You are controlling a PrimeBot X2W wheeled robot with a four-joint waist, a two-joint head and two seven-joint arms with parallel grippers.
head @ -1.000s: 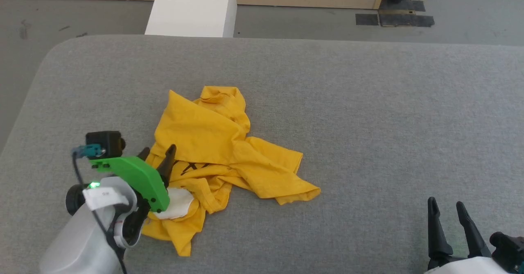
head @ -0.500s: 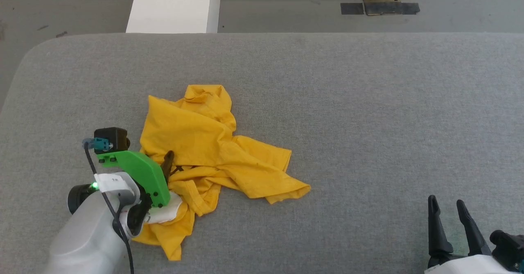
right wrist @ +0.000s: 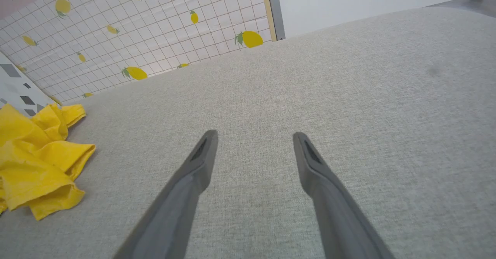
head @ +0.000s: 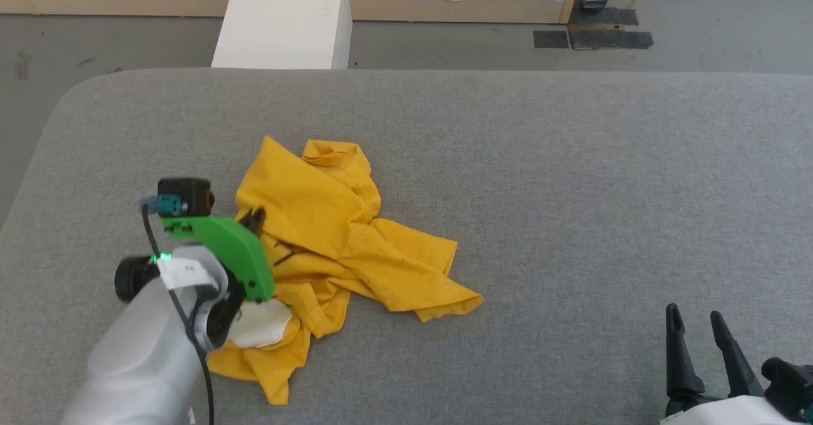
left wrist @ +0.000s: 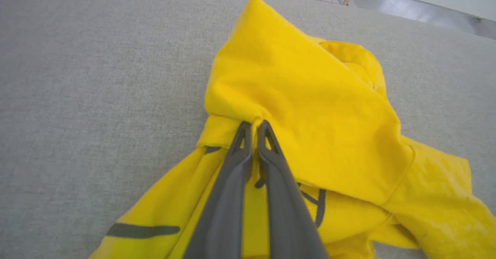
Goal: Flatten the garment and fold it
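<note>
The mustard-yellow garment point(head: 336, 241) lies crumpled on the grey padded surface point(head: 571, 190), left of centre, with a white patch point(head: 260, 326) showing at its near-left side. My left gripper point(left wrist: 254, 126) is shut on a fold of the garment point(left wrist: 310, 108) at its left edge, the fabric bunched around the fingertips. In the head view that gripper point(head: 254, 218) sits half behind its green mount. My right gripper point(head: 695, 320) stands open at the lower right, well clear of the cloth, with nothing between its fingers point(right wrist: 201, 154). The garment's right end point(right wrist: 38, 166) shows far left in the right wrist view.
A white block point(head: 282, 18) stands beyond the surface's far edge. Behind it runs a wooden-framed grid panel point(right wrist: 128, 30) printed with lemons. The grey surface stretches bare to the right of the garment.
My left gripper has gone from open to shut on the garment's left fold, and the fabric there has shifted a little. The head camera has moved. The right gripper stays still.
</note>
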